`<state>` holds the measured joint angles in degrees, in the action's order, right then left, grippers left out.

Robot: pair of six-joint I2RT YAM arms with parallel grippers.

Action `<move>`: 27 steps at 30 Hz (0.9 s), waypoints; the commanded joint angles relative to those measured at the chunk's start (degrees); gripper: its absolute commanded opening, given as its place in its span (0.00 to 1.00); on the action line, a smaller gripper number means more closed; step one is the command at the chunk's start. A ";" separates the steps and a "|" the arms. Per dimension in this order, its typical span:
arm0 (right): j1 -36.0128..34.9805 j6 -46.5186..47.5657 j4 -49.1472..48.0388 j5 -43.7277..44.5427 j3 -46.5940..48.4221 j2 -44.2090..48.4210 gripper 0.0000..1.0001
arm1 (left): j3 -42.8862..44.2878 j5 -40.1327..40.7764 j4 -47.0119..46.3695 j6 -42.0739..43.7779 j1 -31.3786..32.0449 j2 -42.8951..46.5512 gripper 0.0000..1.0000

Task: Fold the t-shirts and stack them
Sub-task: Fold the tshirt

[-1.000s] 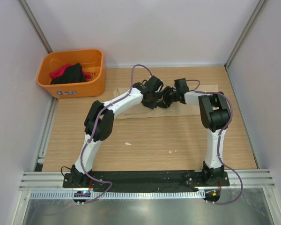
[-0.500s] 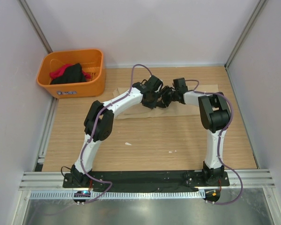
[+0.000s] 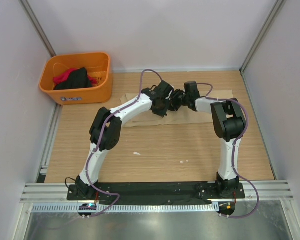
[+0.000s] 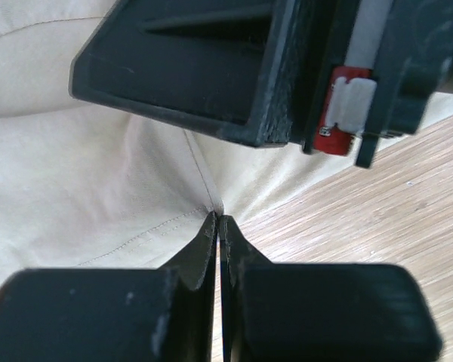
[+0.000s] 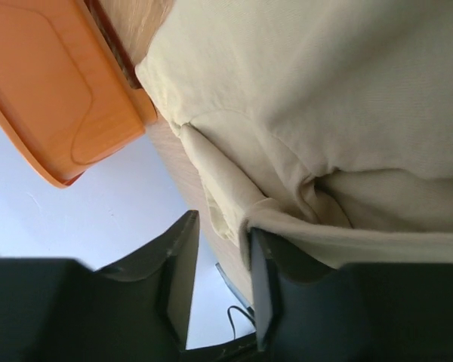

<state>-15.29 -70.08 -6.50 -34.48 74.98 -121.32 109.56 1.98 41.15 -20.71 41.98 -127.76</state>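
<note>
One tan t-shirt [image 3: 132, 119] at the table [image 3: 165, 150] far edge. Left gripper [image 4: 219, 219] pinches it closed. Right gripper [image 5: 220, 226] jaws stand parted around a fold. In the orange basket [image 3: 75, 98]: one black t-shirt [image 3: 78, 78], one red t-shirt [image 3: 65, 75].

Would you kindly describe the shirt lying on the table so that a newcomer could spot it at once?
Start from the wooden table and find the orange basket at its far left corner. Just right of it, along the far edge, a tan-beige t-shirt lies spread on the wood. Unlike the black shirt and red shirt heaped inside the basket, it is pale and out in the open.
</note>
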 commanded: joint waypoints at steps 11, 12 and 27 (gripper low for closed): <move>0.52 7.23 -1.06 2.23 -1.86 0.90 0.46 | -0.13 -10.22 -1.77 2.16 -0.58 1.99 0.30; 0.87 8.29 -0.10 1.70 -1.77 1.34 0.47 | -0.05 -11.11 -1.77 2.34 -0.75 2.69 0.36; 2.29 20.42 18.80 -3.22 4.55 8.29 0.49 | -5.15 -21.22 -5.10 -2.49 -16.05 8.33 0.19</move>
<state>-11.51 -52.18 10.44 -34.89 76.05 -115.15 104.42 -15.86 37.82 -21.39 26.24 -117.60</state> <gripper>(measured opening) 0.492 0.204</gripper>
